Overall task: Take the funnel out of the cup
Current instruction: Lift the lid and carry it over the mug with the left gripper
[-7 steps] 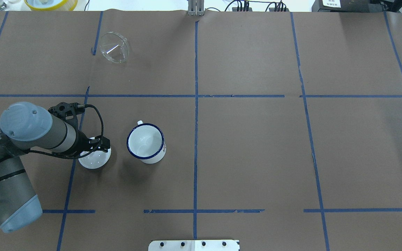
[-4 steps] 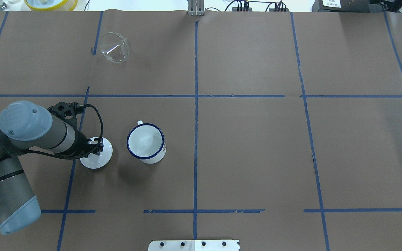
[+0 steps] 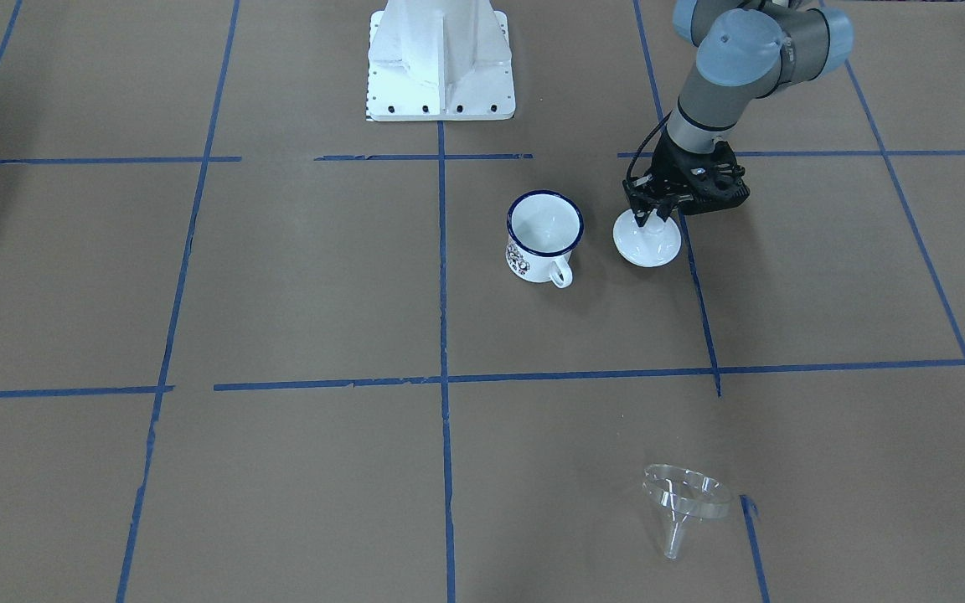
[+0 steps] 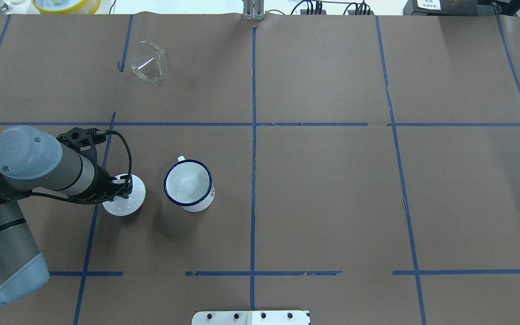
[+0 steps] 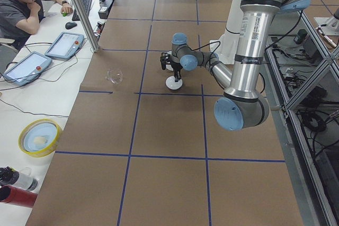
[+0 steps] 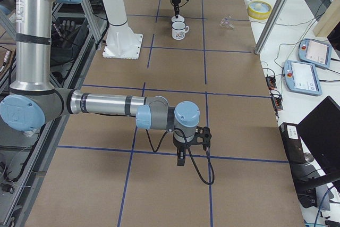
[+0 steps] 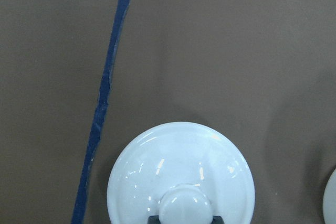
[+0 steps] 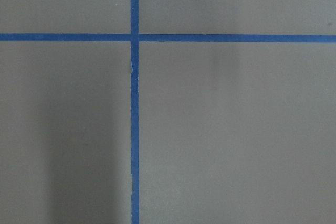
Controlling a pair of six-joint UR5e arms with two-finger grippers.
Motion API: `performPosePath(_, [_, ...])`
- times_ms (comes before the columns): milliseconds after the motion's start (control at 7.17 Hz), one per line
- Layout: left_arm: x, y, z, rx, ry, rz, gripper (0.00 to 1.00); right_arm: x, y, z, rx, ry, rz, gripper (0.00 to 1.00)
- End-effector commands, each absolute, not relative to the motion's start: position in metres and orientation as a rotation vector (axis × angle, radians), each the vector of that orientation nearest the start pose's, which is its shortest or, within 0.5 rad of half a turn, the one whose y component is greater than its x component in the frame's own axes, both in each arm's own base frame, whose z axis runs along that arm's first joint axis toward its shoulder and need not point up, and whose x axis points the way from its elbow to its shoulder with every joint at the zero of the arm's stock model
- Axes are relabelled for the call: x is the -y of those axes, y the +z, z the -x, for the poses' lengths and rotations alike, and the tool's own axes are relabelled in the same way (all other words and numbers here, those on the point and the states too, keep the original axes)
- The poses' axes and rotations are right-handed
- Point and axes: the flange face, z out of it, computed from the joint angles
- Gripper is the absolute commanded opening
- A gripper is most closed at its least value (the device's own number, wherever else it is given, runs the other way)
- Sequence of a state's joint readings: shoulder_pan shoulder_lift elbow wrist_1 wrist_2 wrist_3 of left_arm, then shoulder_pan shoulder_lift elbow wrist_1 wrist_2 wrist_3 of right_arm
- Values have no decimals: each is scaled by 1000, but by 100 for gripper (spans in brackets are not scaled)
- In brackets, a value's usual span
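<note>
Seeing the funnel lying on its side, upper left of the overhead frame, well apart from the cup standing upright left of centre. Finding the left gripper pinching the lid by its knob, just beside the cup. Failing to tell whether the right gripper is apart or together.

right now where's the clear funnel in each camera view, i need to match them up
Front-facing: funnel near the bottom, right of centre.
Overhead: funnel top left.
Exterior left: funnel left of centre, upper half.
Exterior right: funnel near the top, right of centre.
Left wrist: not in it.
Right wrist: not in it.
Shared landmark: the white lid beside the cup, in all but the right wrist view.
</note>
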State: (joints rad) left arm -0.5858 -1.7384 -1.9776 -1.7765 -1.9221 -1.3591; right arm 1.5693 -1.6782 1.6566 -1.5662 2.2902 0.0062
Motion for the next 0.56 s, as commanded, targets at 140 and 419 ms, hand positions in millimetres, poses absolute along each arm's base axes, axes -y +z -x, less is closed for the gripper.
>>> performPosePath(140, [380,285,-362,-854,-245,-12,0,445,670,-67,719,10,19,100])
performPosePath(419, [395,189,-379,-809,-322,35,0,445,670,-67,719,10,19,100])
